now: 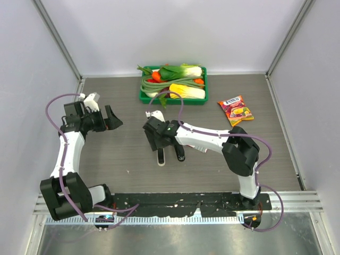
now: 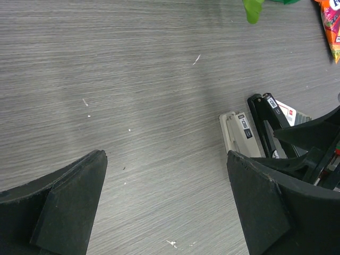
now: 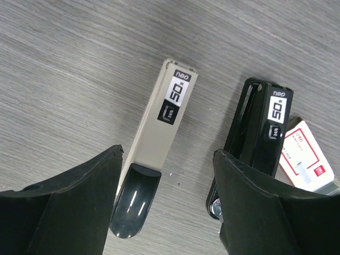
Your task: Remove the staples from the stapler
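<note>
The slim white and light-grey stapler (image 3: 166, 122) lies closed and flat on the table, seen too in the top view (image 1: 161, 158) and the left wrist view (image 2: 238, 134). Its dark end cap (image 3: 134, 208) sits between the fingers of my right gripper (image 3: 169, 154), closer to the left finger. That gripper (image 1: 158, 141) hovers open over the stapler and holds nothing. My left gripper (image 2: 166, 154) is open over bare table to the left (image 1: 113, 120), well apart from the stapler. The staples are hidden.
An all-black stapler (image 3: 256, 139) lies just right of the white one, with a small pink-and-white box (image 3: 307, 157) beyond it. A green tray (image 1: 142, 99) of vegetables stands at the back, and a snack packet (image 1: 235, 110) lies at the back right.
</note>
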Motion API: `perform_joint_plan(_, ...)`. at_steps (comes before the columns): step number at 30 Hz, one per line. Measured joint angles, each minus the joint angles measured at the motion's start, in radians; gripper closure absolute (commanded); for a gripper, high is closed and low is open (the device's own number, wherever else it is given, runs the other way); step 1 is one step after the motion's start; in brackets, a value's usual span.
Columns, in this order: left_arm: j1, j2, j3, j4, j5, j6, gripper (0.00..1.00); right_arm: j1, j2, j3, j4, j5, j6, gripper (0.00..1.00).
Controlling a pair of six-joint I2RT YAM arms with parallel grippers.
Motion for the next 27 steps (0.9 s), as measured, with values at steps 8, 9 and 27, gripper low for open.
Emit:
perform_joint_plan(8,0.0,-0.018,-0.007,-0.003,-0.015,0.017,0.0,0.059,0.005,-0.003,-0.007,-0.02,0.048,0.34)
perform_joint_plan(9,0.0,-0.019,-0.007,-0.004,-0.017,0.017,0.0,0.066,0.008,-0.003,-0.006,-0.023,0.053,0.35)
perform_joint_plan(27,-0.001,-0.058,-0.007,-0.014,-0.022,0.046,0.0,0.08,0.057,-0.009,-0.022,-0.05,0.128,0.62)
